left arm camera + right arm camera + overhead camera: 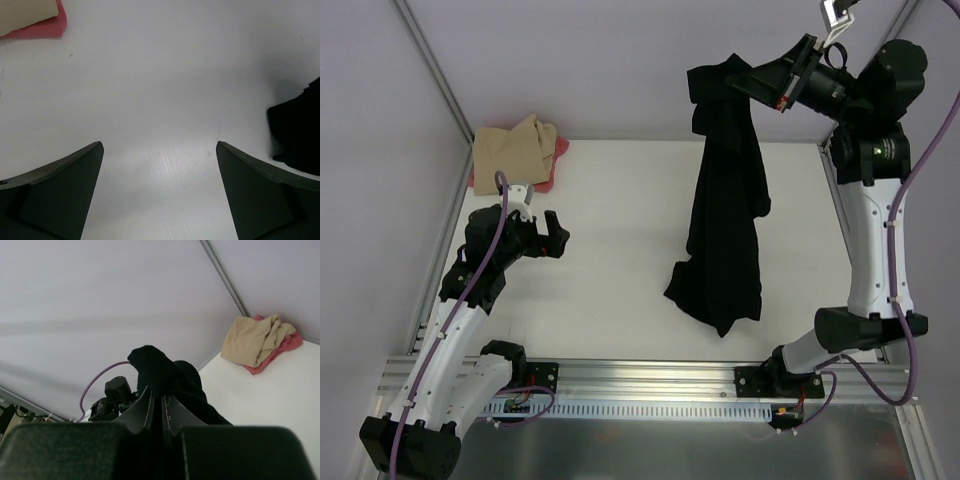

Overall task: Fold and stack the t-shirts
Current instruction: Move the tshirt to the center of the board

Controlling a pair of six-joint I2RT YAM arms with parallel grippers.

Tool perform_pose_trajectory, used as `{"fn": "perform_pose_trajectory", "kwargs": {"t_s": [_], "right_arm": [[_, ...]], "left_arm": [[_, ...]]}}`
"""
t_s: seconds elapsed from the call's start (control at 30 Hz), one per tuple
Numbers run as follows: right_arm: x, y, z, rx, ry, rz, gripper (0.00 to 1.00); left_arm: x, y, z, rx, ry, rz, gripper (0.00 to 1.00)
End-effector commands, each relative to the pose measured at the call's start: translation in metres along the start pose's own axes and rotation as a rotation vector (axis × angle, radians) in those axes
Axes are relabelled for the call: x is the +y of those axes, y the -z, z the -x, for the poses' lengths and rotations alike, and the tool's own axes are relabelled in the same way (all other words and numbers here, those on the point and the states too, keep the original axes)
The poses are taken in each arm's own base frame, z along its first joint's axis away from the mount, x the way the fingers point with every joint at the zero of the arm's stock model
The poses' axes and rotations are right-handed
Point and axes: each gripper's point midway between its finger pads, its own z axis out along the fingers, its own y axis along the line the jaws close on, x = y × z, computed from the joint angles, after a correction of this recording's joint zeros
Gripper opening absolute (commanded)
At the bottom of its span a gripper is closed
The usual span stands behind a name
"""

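Note:
A black t-shirt [725,210] hangs lengthwise from my right gripper [745,82], which is raised high at the back right and shut on the cloth's top edge. Its lower end rests crumpled on the white table [620,260]. The right wrist view shows the black t-shirt [165,372] bunched between and above the closed fingers of the right gripper [161,399]. A tan t-shirt [515,152] lies on a pink-red one [552,170] at the back left corner. My left gripper [542,232] hovers low over bare table, open and holding nothing; the left wrist view shows the gripper [160,150] with the black cloth [300,135] to its right.
Grey enclosure walls with a metal post [435,70] surround the table. A metal rail [650,375] runs along the near edge between the arm bases. The tan and pink-red pile [260,342] also shows in the right wrist view, far off on the table.

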Motion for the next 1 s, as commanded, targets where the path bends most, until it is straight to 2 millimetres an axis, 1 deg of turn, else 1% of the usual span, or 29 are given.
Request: {"fn": "perform_pose_trajectory", "kwargs": {"t_s": [0.0,0.07,0.1,0.13,0.17,0.2,0.23,0.3,0.37,0.4,0.43,0.47,0.5,0.53,0.57,0.63,0.67,0.73,0.77,0.8,0.87,0.9,0.93,0.97], "right_arm": [[-0.046,-0.013,0.017,-0.046,-0.052,-0.035,0.00],[-0.063,-0.020,0.023,-0.050,-0.097,-0.044,0.00],[-0.088,-0.029,0.020,-0.031,-0.139,-0.063,0.01],[-0.078,-0.030,0.036,-0.056,-0.104,-0.048,0.01],[-0.081,-0.032,0.044,-0.064,-0.110,-0.047,0.00],[-0.102,-0.041,0.048,-0.064,-0.133,-0.047,0.01],[-0.074,-0.036,0.069,-0.104,-0.111,0.004,0.00],[-0.053,-0.032,0.087,-0.150,-0.053,0.067,0.01],[-0.033,-0.021,0.097,-0.182,-0.011,0.082,0.01],[-0.004,-0.008,0.097,-0.192,0.045,0.106,0.01],[0.002,-0.005,0.093,-0.180,0.051,0.106,0.01],[0.000,-0.004,0.086,-0.157,0.038,0.100,0.00],[0.009,0.000,0.077,-0.117,0.040,0.115,0.01],[0.032,0.006,0.071,-0.104,0.053,0.143,0.00],[0.034,0.006,0.065,-0.090,0.031,0.149,0.01],[0.064,0.009,0.055,-0.074,0.042,0.204,0.01],[0.089,0.016,0.051,-0.072,0.070,0.234,0.00],[0.110,0.018,0.036,-0.036,0.055,0.279,0.00],[0.133,0.031,0.025,-0.019,0.083,0.309,0.01],[0.109,0.025,0.008,0.018,0.002,0.277,0.01],[0.093,0.032,-0.016,0.018,-0.035,0.228,0.01],[0.108,0.050,-0.030,-0.014,-0.021,0.206,0.00],[0.066,0.047,-0.058,0.012,-0.081,0.129,0.01],[0.049,0.051,-0.074,0.018,-0.130,0.065,0.20]], "left_arm": [[-0.004,0.005,0.021,-0.053,-0.029,-0.009,0.99],[-0.004,0.005,0.021,-0.053,-0.029,-0.009,0.99],[-0.005,0.004,0.021,-0.053,-0.031,-0.010,0.99],[-0.004,0.004,0.021,-0.051,-0.030,-0.010,0.99],[-0.004,0.004,0.021,-0.052,-0.028,-0.009,0.99],[-0.004,0.003,0.020,-0.049,-0.030,-0.008,0.99],[-0.004,0.003,0.019,-0.044,-0.028,-0.009,0.99],[-0.004,0.003,0.020,-0.045,-0.030,-0.009,0.99],[-0.004,0.002,0.020,-0.042,-0.030,-0.010,0.99],[-0.004,0.002,0.019,-0.039,-0.030,-0.008,0.99],[-0.003,0.002,0.020,-0.043,-0.030,-0.007,0.99],[-0.004,0.002,0.020,-0.039,-0.030,-0.008,0.99],[-0.004,0.002,0.020,-0.040,-0.030,-0.011,0.99],[-0.005,0.002,0.020,-0.040,-0.030,-0.013,0.99],[-0.005,0.002,0.020,-0.042,-0.029,-0.013,0.99],[-0.005,0.002,0.020,-0.042,-0.029,-0.012,0.99],[-0.004,0.003,0.020,-0.042,-0.028,-0.009,0.99],[-0.004,0.004,0.019,-0.042,-0.027,-0.009,0.99],[-0.004,0.004,0.019,-0.044,-0.028,-0.010,0.99],[-0.004,0.004,0.019,-0.044,-0.028,-0.007,0.99],[-0.004,0.005,0.019,-0.046,-0.026,-0.008,0.99],[-0.004,0.005,0.019,-0.046,-0.026,-0.008,0.99],[-0.004,0.005,0.019,-0.044,-0.025,-0.009,0.99],[-0.005,0.004,0.018,-0.042,-0.026,-0.013,0.99]]}}
